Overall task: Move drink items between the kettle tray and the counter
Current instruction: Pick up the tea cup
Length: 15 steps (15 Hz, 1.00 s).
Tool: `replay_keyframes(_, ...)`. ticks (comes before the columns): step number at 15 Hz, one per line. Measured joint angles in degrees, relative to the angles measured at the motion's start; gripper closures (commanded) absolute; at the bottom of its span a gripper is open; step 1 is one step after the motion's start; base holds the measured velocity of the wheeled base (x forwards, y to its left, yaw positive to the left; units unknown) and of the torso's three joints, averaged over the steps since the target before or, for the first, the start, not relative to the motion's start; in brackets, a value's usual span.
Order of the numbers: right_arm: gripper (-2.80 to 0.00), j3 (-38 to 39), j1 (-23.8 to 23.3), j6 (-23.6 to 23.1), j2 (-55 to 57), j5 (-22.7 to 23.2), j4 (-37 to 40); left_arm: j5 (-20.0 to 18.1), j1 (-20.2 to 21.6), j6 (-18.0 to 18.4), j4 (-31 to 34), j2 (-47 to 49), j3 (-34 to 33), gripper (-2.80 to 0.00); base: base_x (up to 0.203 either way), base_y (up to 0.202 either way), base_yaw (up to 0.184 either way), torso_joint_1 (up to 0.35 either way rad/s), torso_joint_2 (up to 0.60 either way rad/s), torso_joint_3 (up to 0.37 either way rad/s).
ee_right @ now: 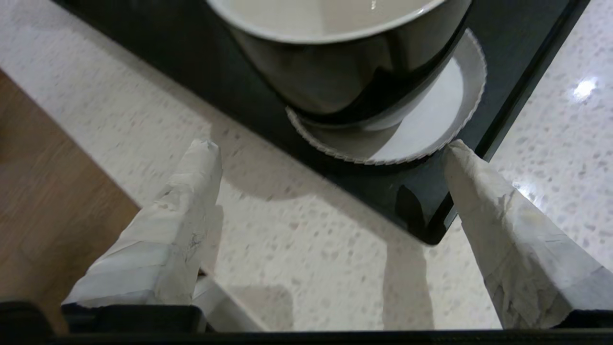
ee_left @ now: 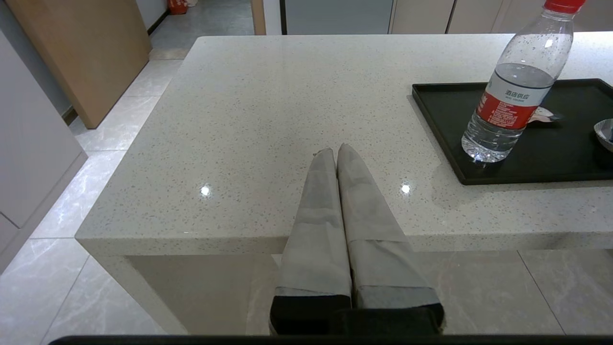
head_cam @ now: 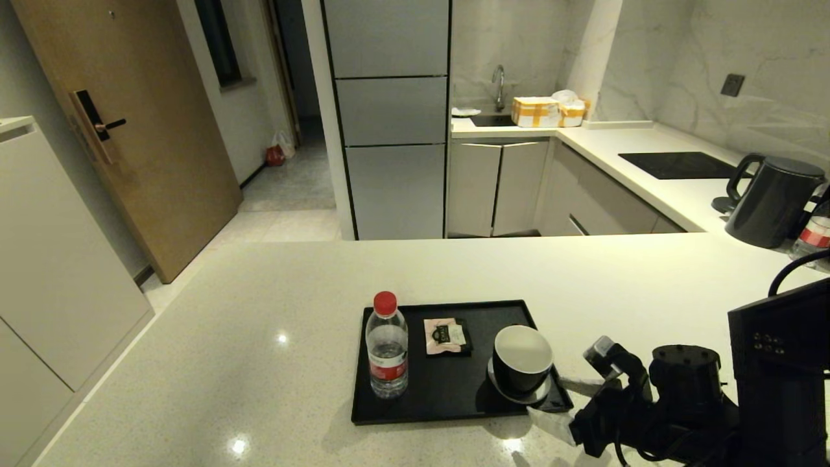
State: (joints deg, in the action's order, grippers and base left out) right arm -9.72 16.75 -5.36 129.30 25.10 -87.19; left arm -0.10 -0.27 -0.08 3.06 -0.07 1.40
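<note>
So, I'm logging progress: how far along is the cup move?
Nothing looks moved yet: the glossy black cup sits on its white saucer on the matte black tray. In hand: the right gripper, jaws open, faces the cup. Left gripper parked, shut. Grasping and placing on the speckled counter remain.

A wooden door (head_cam: 139,130) with a black handle stands at left beside pale tiled floor (head_cam: 285,224). Tall grey cabinets (head_cam: 389,117) rise centre; marble walls (head_cam: 713,58) back a sink tap (head_cam: 498,84).
</note>
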Motion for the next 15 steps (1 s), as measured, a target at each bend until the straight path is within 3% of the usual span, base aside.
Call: replay_keyframes(15,-2.8,-11.5,1.9,0.1,4.5,-1.8,1.0,0.0,0.0,0.0,0.0,0.0,0.0,0.0,0.0,0.0,0.0,0.0,0.0,0.0)
